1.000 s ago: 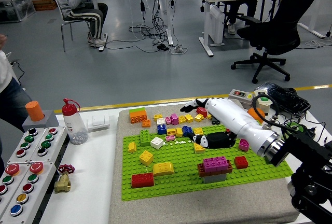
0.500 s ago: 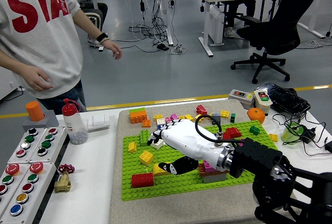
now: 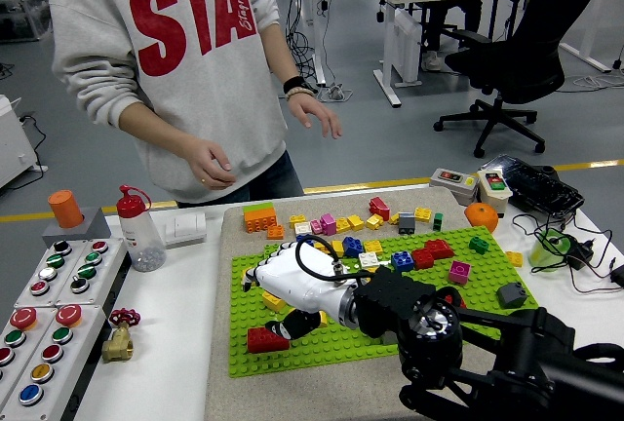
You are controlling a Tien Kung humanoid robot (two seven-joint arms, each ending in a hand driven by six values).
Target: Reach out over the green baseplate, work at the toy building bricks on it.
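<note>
Reaching left across the green baseplate, the right hand (fingers loosely spread, empty) covers yellow bricks.

Bright, even overhead light, soft shadows, sharp focus, slight blur at edges.

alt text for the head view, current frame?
The robot's right hand, white with black fingertips, reaches across the green baseplate to its left part, fingers curled just above a red brick near the front edge. More coloured bricks lie scattered over the plate's far side. A person in a grey sweatshirt stands behind the table, hands off it.
</note>
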